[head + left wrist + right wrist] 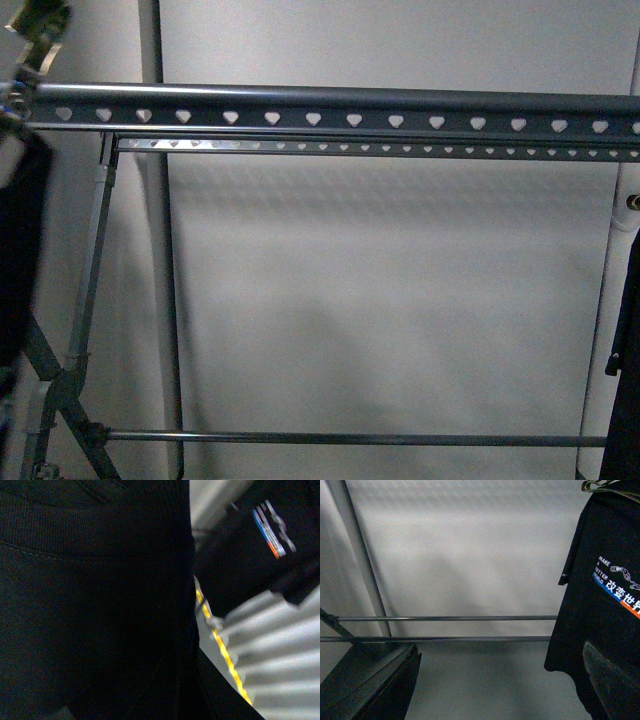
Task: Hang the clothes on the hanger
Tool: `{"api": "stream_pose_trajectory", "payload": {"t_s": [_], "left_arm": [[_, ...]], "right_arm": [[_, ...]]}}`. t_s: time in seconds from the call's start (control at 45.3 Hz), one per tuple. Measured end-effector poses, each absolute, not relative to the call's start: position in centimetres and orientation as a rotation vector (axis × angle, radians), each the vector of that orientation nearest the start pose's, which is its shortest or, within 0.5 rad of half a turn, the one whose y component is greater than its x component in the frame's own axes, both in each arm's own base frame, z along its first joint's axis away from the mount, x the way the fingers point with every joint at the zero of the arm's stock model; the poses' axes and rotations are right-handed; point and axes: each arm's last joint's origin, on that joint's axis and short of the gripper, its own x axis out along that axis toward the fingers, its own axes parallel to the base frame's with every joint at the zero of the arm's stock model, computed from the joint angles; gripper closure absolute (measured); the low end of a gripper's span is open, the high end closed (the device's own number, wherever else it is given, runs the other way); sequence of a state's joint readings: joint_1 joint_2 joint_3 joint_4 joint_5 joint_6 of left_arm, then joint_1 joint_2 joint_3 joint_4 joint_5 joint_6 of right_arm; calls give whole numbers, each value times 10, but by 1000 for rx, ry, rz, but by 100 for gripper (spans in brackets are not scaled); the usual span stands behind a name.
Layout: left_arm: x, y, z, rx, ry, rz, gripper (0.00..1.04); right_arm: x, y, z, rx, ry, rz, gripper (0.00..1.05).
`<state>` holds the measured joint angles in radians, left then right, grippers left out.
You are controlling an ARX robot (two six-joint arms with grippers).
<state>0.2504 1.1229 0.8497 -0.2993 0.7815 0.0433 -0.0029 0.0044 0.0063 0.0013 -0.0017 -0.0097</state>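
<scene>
The grey metal rack's top rail (330, 108), punched with heart-shaped holes, runs across the front view, with a second rail (380, 148) just behind it. My left gripper (22, 90) is at the rail's left end, shut on the black T-shirt (20, 250), which hangs below it. In the left wrist view the T-shirt (90, 605) fills most of the picture and hides the jaws; another black T-shirt's chest print (272, 530) shows further off. In the right wrist view the T-shirt (600, 605) with white "MAKE" lettering hangs free. My right gripper (495, 685) is open and empty beside it.
The rack's slanted leg (90, 290) and low crossbar (340, 438) stand before a pale wall. Two low bars (445, 618) cross the right wrist view. A dark shape (625, 350) sits at the front view's right edge. A yellow floor line (222, 650) shows below.
</scene>
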Motion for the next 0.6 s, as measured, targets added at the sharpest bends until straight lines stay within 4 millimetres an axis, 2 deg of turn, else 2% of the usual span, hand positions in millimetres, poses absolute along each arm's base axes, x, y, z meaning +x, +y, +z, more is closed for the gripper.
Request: {"api": "stream_pose_trajectory", "payload": {"t_s": [0.066,0.11,0.176,0.375,0.529,0.596], "left_arm": [[225,35,285,-160,522,-606,100],[225,33,285,20,516,-670,100],[233,31,286,196,464,-734,100],[279,26,295,785,243,-987,100],[308,9,303,1000,5,-1026,100],[319,-9,307,1122,-146,-1044,100]], "right_arm": [[98,0,165,-10,-3,-1,7],[98,0,165,-10,-3,-1,7],[98,0,165,-10,-3,-1,7],[98,0,165,-10,-3,-2,7],[98,0,165,-10,-3,-1,7],[98,0,165,-10,-3,-1,7]]}}
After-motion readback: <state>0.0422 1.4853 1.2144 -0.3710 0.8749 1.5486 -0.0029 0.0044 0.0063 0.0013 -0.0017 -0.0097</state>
